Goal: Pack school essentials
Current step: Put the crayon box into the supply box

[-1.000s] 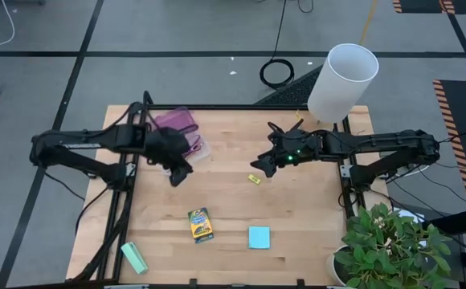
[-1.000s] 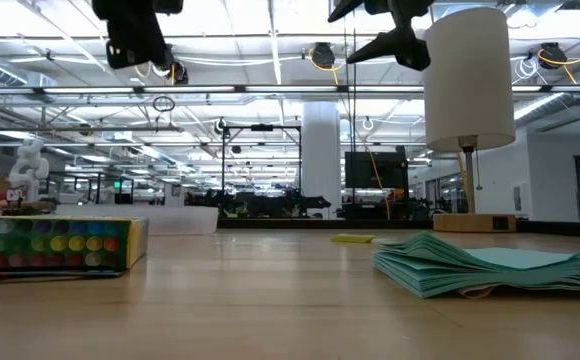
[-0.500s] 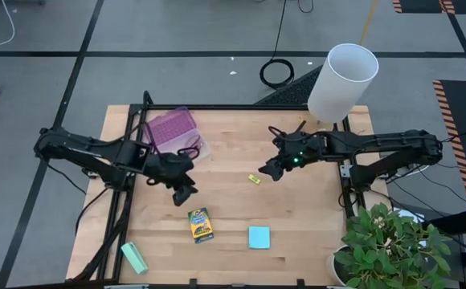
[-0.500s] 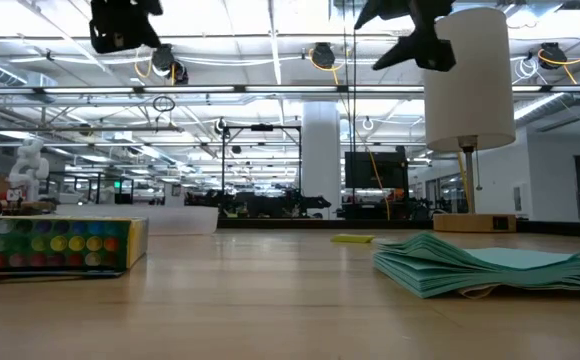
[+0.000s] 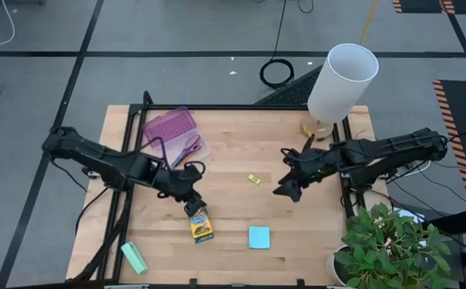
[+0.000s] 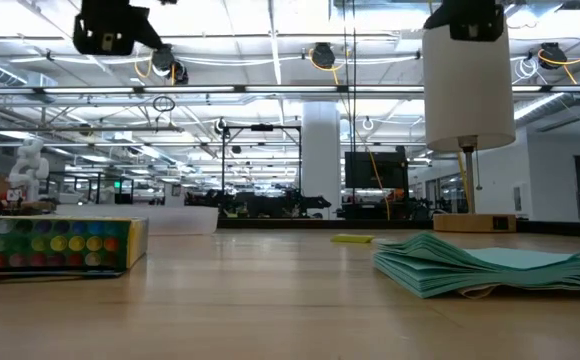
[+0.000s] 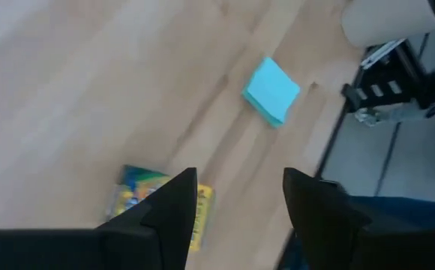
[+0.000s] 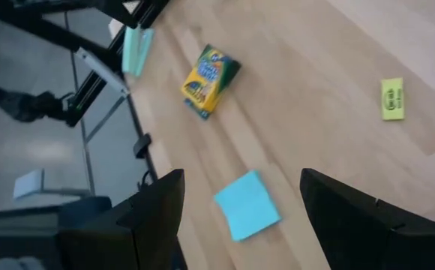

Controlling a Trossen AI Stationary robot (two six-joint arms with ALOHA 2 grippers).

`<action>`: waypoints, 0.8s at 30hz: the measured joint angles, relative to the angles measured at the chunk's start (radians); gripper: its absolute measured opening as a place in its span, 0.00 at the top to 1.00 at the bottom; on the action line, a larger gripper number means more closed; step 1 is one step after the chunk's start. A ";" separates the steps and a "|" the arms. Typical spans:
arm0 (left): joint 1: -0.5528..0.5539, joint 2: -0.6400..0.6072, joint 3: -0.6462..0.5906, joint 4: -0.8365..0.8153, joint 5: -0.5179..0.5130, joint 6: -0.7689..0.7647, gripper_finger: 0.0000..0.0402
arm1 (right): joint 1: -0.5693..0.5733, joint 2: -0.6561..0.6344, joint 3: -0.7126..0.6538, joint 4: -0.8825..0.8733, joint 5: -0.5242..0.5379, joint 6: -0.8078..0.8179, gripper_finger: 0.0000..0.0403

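The yellow-green crayon box [image 5: 201, 225] lies flat on the wooden table, left of the cyan sticky-note pad [image 5: 258, 237]. A tiny yellow piece [image 5: 254, 178] lies mid-table. A purple case [image 5: 169, 127] sits at the far left, with scissors and pens [image 5: 186, 149] at its near edge. My left gripper [image 5: 191, 201] hovers open just beyond the crayon box [image 7: 157, 211]. My right gripper [image 5: 286, 189] hovers open right of the yellow piece [image 8: 392, 99]. Beyond its fingers, the right wrist view shows the pad [image 8: 247, 204].
A mint-green block [image 5: 134, 257] lies at the near left corner. A white lamp [image 5: 341, 80] stands at the far right corner, and a potted plant [image 5: 386, 241] stands off the near right corner. Bare wood lies between the yellow piece and the pad.
My left gripper has gone from beside the purple case toward the table's near edge and now hovers by the crayon box. My right gripper has drawn toward the near and right edges, past the yellow piece. Nothing on the table has moved.
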 joint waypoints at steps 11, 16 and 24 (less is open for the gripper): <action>-0.124 0.074 0.000 0.005 -0.057 -0.346 0.50 | 0.119 -0.005 0.000 -0.001 0.002 -0.024 0.36; -0.155 0.117 0.000 0.006 -0.059 -0.528 0.50 | 0.154 -0.004 0.000 -0.001 0.002 -0.044 0.36; -0.179 0.160 0.000 0.050 -0.032 -0.777 0.46 | 0.198 -0.008 0.000 -0.001 0.002 -0.054 0.36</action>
